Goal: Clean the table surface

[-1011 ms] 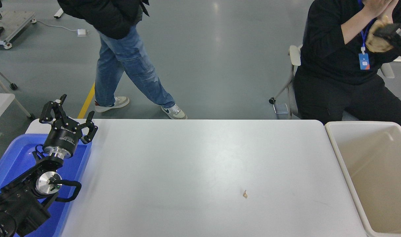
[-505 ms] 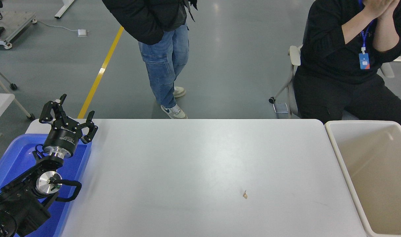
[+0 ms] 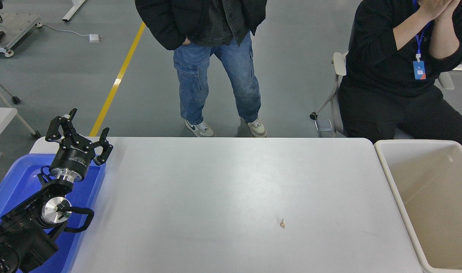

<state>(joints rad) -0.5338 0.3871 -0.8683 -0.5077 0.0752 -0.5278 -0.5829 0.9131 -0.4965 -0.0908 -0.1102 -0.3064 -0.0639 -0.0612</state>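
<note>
Grey workshop floor runs behind the large white glossy counter (image 3: 223,182), which fills the middle of your head view. Its surface is bare except for one small tan scrap (image 3: 282,223), lying right of centre toward the near edge. Left black hand (image 3: 79,136) is parked over the blue plastic tub (image 3: 14,178) at the counter's left end, fingers spread apart, holding nothing. Right arm is not in view. Beige plastic tub (image 3: 386,167) stands against the right edge, probably there to receive waste, so a short sweep rightward looks like the likely route for the scrap. Open room all round the scrap; nothing blocks an approach. One person in jeans (image 3: 216,79) stands at the far edge, another sits at far right; keep reach short of that side.
</note>
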